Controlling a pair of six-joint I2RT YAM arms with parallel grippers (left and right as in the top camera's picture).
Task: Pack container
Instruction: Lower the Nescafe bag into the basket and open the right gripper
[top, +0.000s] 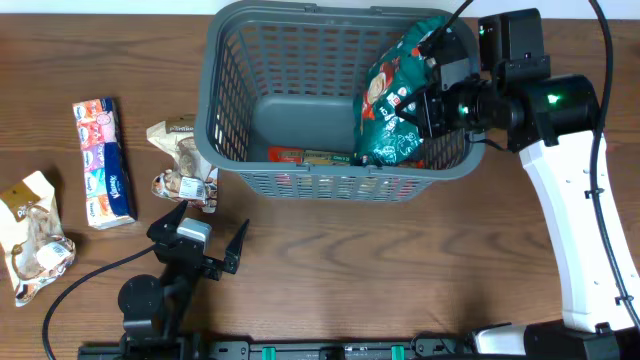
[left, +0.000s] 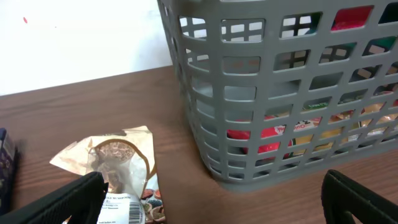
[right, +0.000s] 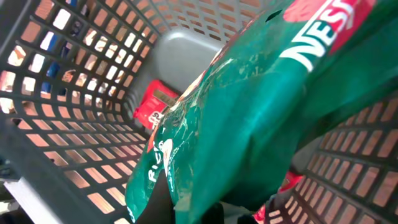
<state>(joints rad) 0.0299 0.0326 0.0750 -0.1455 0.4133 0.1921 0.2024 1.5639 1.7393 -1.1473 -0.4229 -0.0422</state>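
Your right jaws are gripping the bag (top: 392, 105) at the rim of the basket (top: 225, 90); it is risking snagging there. Your left jaws are sitting open.

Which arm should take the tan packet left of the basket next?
Left. Its claw is open and empty, right next to the tan packet on the table. The right claw is shut on the green bag over the basket's right end, so it is busy and on the far side.

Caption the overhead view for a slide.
The right gripper holds a green bag in the basket; left gripper open.
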